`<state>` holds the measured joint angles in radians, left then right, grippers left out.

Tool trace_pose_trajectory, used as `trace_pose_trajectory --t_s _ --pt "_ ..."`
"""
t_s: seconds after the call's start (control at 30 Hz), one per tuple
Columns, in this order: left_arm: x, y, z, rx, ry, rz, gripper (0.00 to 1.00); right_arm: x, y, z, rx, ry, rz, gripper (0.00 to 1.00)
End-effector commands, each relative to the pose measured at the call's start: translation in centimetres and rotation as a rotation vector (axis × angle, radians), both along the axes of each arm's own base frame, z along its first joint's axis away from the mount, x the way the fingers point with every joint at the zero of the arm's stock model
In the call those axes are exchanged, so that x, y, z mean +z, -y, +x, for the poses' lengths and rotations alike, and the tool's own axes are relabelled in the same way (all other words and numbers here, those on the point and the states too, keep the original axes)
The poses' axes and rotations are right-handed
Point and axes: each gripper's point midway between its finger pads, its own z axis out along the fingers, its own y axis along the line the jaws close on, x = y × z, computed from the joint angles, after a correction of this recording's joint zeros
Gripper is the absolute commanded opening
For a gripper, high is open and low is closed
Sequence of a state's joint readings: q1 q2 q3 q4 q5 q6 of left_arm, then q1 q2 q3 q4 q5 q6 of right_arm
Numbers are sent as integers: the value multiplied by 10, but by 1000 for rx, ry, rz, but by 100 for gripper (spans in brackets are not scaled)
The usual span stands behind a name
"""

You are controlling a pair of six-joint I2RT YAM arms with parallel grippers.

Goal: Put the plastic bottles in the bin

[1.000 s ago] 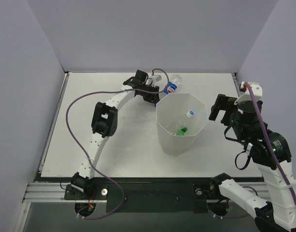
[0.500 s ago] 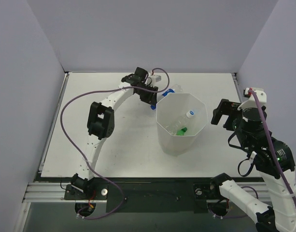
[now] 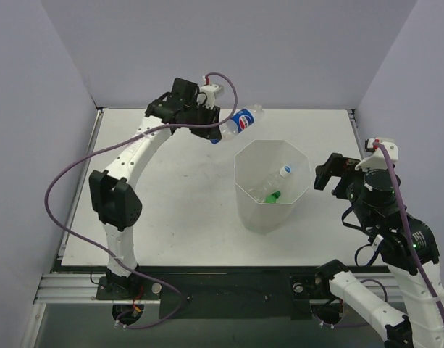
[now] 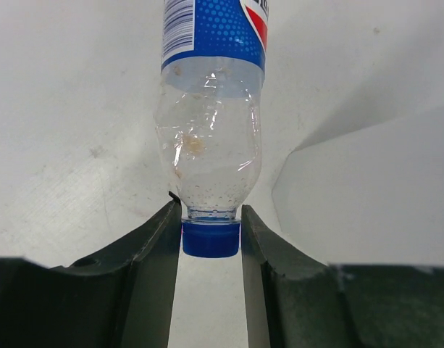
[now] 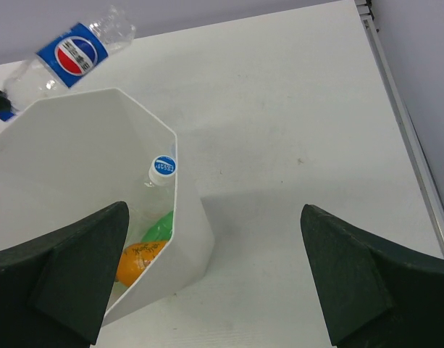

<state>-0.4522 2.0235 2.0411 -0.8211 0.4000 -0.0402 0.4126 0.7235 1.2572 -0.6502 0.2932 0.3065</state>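
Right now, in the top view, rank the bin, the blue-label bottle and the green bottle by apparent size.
The bin
blue-label bottle, though held nearer the camera
green bottle, only partly visible inside the bin

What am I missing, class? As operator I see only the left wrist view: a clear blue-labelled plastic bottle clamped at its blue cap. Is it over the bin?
Observer: Not yet. From above, the blue-labelled clear bottle appears outside the large white octagonal bin, by its far-left rim.
Operator: Anything inside?
Observer: Three: a green bottle, a short orange bottle, a clear white-capped bottle.
Operator: The other arm?
Observer: The right gripper hovers open and empty, right of the bin.
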Motion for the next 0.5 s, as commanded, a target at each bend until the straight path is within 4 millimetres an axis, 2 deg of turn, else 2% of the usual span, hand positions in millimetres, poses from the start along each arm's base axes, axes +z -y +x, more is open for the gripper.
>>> trace_pose_trajectory --t_s 0.0,0.03,0.13,0.2,0.23,0.33,0.47 --pt "144 -6 -23 -3 311 -179 0 3 3 -1 -16 38 19 100" --pt "167 -6 -28 -16 353 -214 0 3 3 -2 -17 35 19 100" --pt "212 -2 -50 -56 429 -288 0 3 5 -3 -24 39 18 100" --pt "227 7 -67 -90 462 -312 0 2 7 -4 -28 38 13 100" --pt "230 11 -73 -106 469 -314 0 2 7 -4 -29 40 13 100" --pt "233 35 -110 -189 495 -288 0 0 6 -3 -26 31 9 100" --pt "220 56 -142 -259 474 -262 0 1 7 -2 -30 33 7 100"
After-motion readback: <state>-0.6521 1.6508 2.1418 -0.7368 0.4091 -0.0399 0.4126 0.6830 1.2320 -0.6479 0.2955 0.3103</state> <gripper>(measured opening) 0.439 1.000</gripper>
